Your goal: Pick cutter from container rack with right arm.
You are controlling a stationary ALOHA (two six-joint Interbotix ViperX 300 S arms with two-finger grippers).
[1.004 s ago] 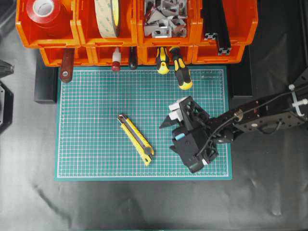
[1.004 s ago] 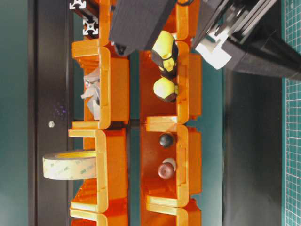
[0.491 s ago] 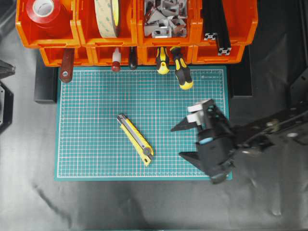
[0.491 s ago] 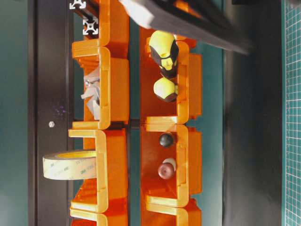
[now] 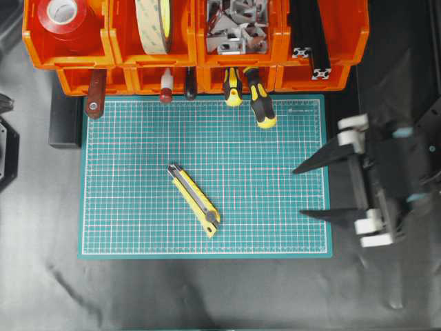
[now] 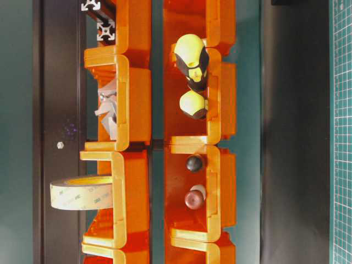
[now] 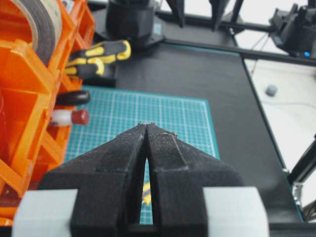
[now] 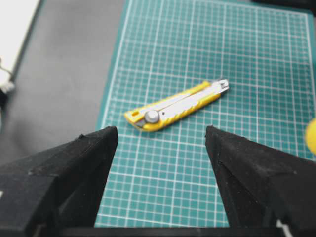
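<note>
Overhead view: cutter (image 5: pixel 193 200) lies flat near the green mat's (image 5: pixel 131 172) centre, outside the container rack (image 5: pixel 196 48).
Right tool (image 5: pixel 302 191): spread wide, empty, at mat's right edge.
Left tool (image 7: pixel 146 129): clenched, empty.

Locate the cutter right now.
Overhead view: the cutter lies diagonally on the green mat, left of centre, below the container rack, clear of the open right gripper.

Green cutting mat (image 5: pixel 138 145), red tape roll (image 5: pixel 63 14), yellow-black screwdrivers (image 5: pixel 258 103), metal brackets (image 5: pixel 234 24)

Green mat (image 5: pixel 138 172) on black table (image 5: pixel 207 296)
</note>
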